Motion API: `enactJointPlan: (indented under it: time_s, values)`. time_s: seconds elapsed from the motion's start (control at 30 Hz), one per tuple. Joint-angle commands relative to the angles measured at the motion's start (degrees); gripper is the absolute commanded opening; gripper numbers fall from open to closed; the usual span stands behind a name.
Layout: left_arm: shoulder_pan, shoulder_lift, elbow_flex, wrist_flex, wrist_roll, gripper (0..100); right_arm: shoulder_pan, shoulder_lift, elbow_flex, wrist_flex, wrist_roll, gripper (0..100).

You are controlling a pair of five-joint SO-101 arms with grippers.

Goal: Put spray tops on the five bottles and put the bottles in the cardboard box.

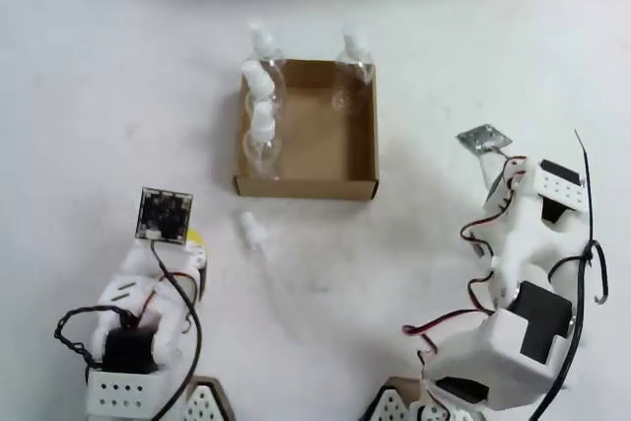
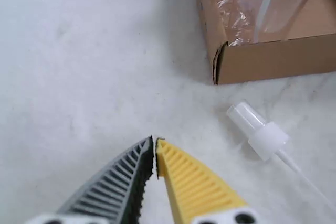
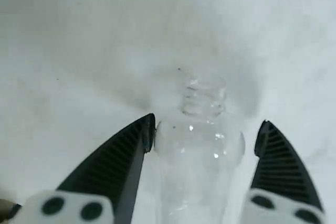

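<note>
Right wrist view: uncapped bottle (image 3: 202,135) sits between the jaws of the right gripper (image 3: 206,128), threaded neck bare. Jaws are spread wide. One tip is just beside the bottle's shoulder, the other apart from it. Not pinching yet.

Loose spray top (image 1: 251,231) lies on the table (image 1: 99,96), dip tube attached, just off the cardboard box (image 1: 306,186) at its 7 o'clock corner in the high view. Left gripper (image 2: 155,148) is near the top, tips pressed together, holding nothing.

Box contents: capped bottles (image 1: 261,96) in a row along the 9 o'clock wall, one more at the 1 o'clock corner. Looks like four total, but the clear plastic overlaps, so treat that count as soft.

Arm bases: left at roughly 7 o'clock of the box, right at 4 o'clock, both well apart from it.

Status, my read: four of five capped and boxed. Still to do: close on the last bottle, open the left gripper and pick the loose top, feed the tube into the neck and seat it, then place the bottle in the box. Free room looks to be the box's middle and 4 o'clock side.
</note>
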Motion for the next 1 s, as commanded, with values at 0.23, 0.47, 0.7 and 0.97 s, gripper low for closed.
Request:
enactJointPlan:
  time_s: [0.23,0.47,0.7,0.97]
  values:
    - [-0.31,-0.48,0.0,-0.09,-0.53,3,3.47,-0.4,-1.05,0.84,12.57,31.7]
    - [-0.31,-0.48,0.0,-0.09,-0.53,3,3.38,-0.31,1.93,-1.1,14.24,36.8]
    - [-0.4,-0.48,0.0,-0.09,-0.53,3,2.77,-0.31,5.36,-5.49,14.33,36.8]
    - [-0.48,-0.48,0.0,-0.09,-0.53,3,-0.04,-0.31,5.27,-5.49,13.98,27.8]
